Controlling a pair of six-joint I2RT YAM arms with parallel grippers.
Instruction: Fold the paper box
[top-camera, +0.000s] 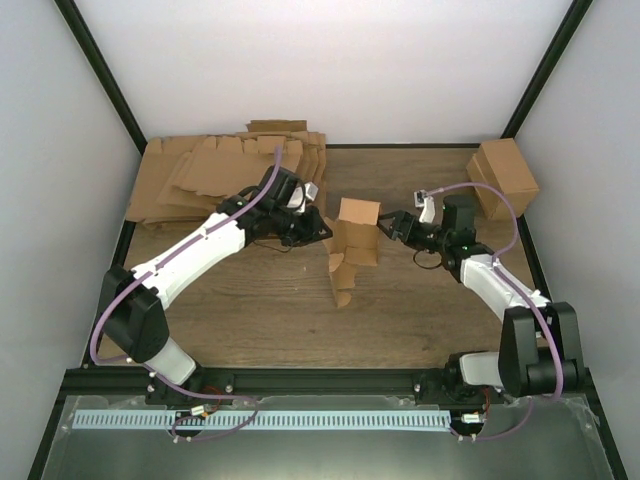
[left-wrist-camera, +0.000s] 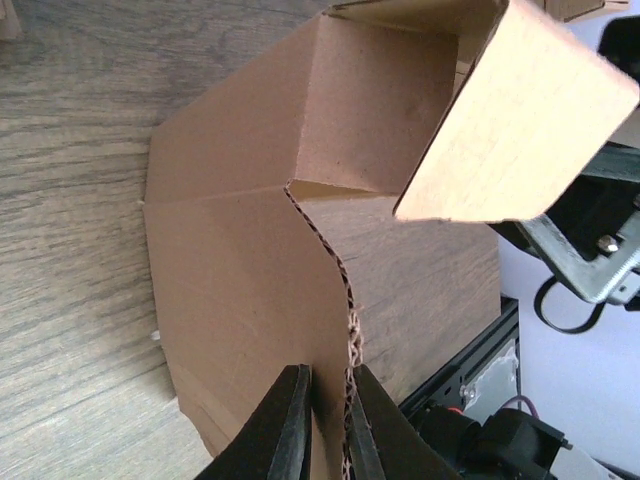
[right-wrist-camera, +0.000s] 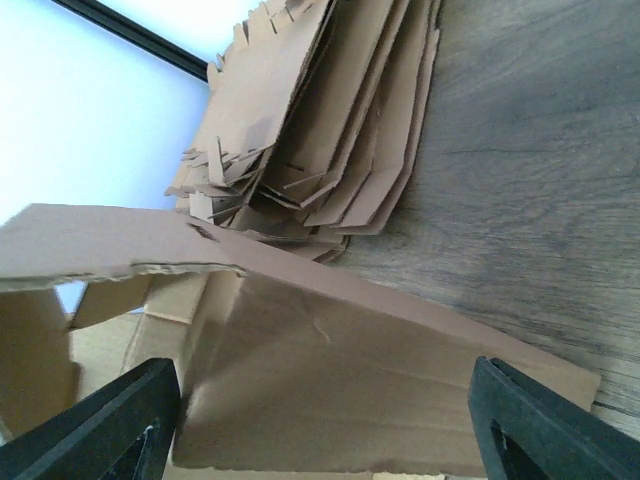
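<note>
Overhead view of a wooden table (top-camera: 250, 310) with two white robot arms reaching in from the bottom edge. At the centre of the frame stands the paper box (top-camera: 352, 245), a partly folded brown cardboard piece, upright, with loose flaps hanging toward the bottom of the frame.

The left gripper (top-camera: 318, 228) meets the box from the left. In the left wrist view its fingers (left-wrist-camera: 325, 415) are pinched narrowly on a raw corrugated edge of the box (left-wrist-camera: 250, 250), at the bottom centre of that frame.

The right gripper (top-camera: 385, 228) faces the box from the right. In the right wrist view its fingers (right-wrist-camera: 325, 420) stand wide apart at the lower corners, with a panel of the box (right-wrist-camera: 350, 370) between them; whether they touch it cannot be told.

A thick pile of flat cardboard sheets (top-camera: 220, 175) fills the upper left of the overhead frame, close behind the left arm. A closed brown carton (top-camera: 505, 175) sits at the upper right, apart from the right arm.
</note>
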